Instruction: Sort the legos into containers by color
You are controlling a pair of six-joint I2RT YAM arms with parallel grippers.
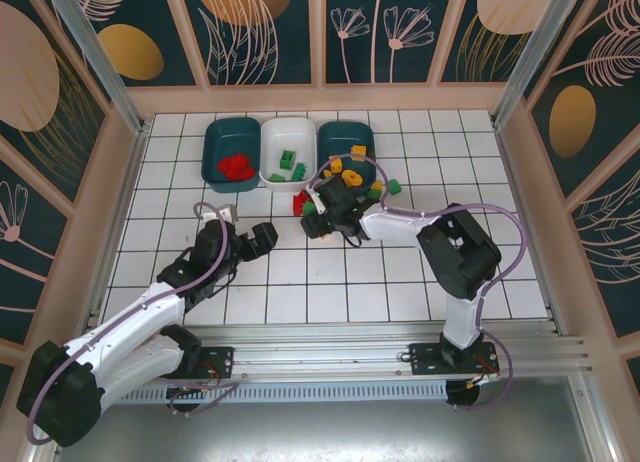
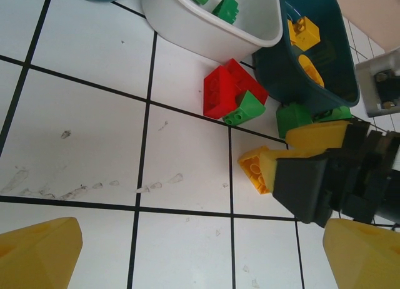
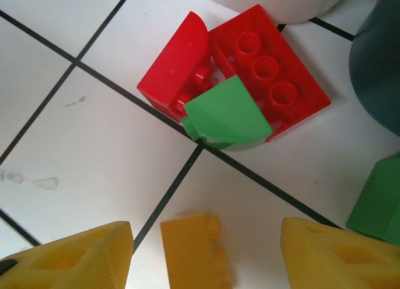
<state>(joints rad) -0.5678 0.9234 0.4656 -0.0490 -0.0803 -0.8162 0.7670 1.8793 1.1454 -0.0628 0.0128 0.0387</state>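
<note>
Top view, sorted: red legos (image 1: pixel 236 168) lie in the left teal tub (image 1: pixel 212 142), green legos (image 1: pixel 288 165) in the white tub (image 1: pixel 272 132), yellow legos (image 1: pixel 358 150) in the right teal tub (image 1: pixel 330 132), all at upper centre of the desk (image 1: pixel 300 282).
Top view, left over: loose legos (image 1: pixel 393 187) of all three colours lie just below the tubs, so I judge the sorting only part done.
Top view, pincers: left pincer (image 1: pixel 262 237) is at centre left, right pincer (image 1: pixel 318 210) among the loose pieces.
Left wrist view: left pincer is spread wide and empty.
Right wrist view: right pincer is open, straddling an orange-yellow brick (image 3: pixel 190 251) at bottom centre with a gap on each side; red bricks (image 3: pixel 269 76) under a green wedge (image 3: pixel 225 114) sit above it.
Writing: no brand or label is readable.
</note>
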